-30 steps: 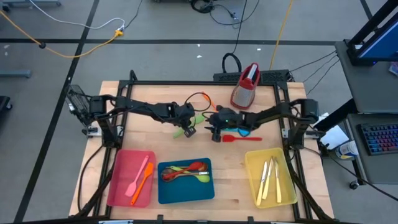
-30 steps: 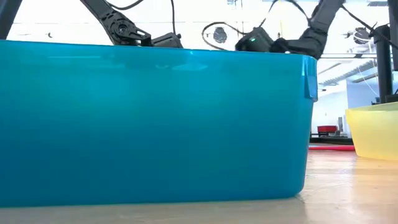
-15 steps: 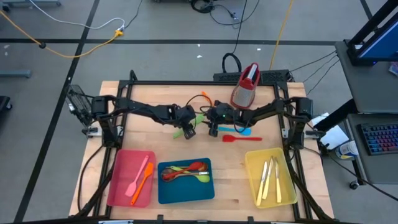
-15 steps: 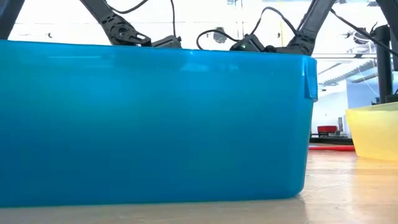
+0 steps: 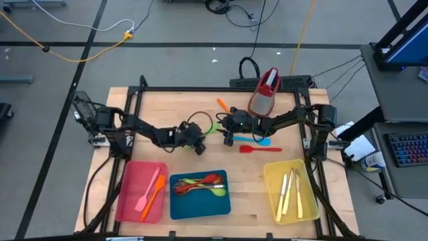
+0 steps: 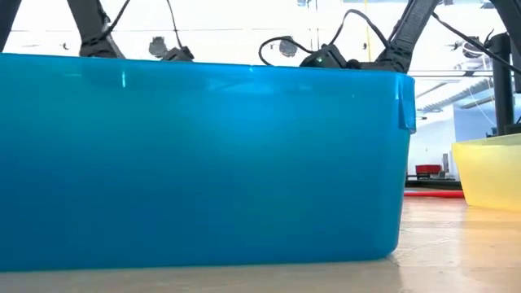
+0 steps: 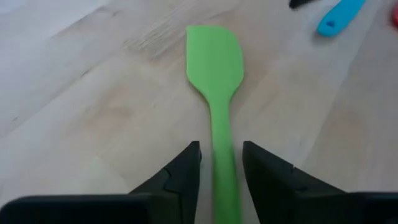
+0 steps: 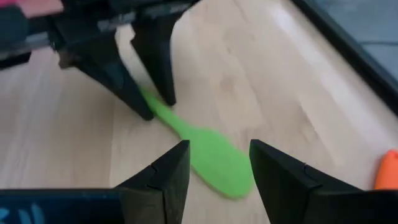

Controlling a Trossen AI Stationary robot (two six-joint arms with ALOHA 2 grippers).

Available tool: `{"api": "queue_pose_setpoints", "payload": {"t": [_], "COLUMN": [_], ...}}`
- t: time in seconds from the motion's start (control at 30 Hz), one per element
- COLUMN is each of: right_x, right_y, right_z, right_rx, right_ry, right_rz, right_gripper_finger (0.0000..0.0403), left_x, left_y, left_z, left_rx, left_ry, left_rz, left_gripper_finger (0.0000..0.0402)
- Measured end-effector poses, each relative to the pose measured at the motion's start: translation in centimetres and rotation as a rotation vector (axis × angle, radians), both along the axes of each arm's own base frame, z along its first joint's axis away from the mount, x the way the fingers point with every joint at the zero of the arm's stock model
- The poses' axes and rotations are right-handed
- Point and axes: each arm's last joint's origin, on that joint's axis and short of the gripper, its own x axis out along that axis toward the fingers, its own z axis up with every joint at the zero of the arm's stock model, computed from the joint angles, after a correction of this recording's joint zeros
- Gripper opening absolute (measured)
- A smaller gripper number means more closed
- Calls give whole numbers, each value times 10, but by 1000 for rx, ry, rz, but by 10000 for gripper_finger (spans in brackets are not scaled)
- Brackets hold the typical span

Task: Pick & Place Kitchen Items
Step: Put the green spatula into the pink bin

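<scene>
The left arm reaches in low from its own side toward the middle, its end effector (image 7: 221, 171) held close over the tabletop (image 5: 167, 107) with the two dark fingers (image 7: 186, 168) parted. The right arm stretches in from the opposite side. Its end effector (image 8: 214, 165) faces the left one, fingers (image 8: 171, 168) apart and empty.

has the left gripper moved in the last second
Yes. In the high view the left gripper has drawn back toward its own side, nearer the red tray, its fingers astride the green spatula.

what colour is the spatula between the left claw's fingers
Green spatula; the left wrist view shows it best.
</scene>
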Motion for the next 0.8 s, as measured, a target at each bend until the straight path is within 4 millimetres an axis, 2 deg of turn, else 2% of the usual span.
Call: {"api": "queue_pose_setpoints", "payload": {"t": [0.23,0.43,0.63,0.8], "right_x": [2,1,-1,-5], "right_y": [-1,0,2,5], "right_z": [5,3,-3,-10], "right_rx": [-11,-5,43,53], "right_ry": [-54,-31,26,107], "right_rz": [-2,-1,44,91], "right_gripper_finger": [160,160,160,160], "left_x": [-6,-5,0,2], "left_y": [-14,-12,-16,-15], "left_z": [-5,-4,0,1], "left_rx": [30,20,71,63], "left_ry": [-11,-38,-104,-130], "left_rz": [-30,-38,-113,-105], "left_gripper_finger": [89,28,30,36]}}
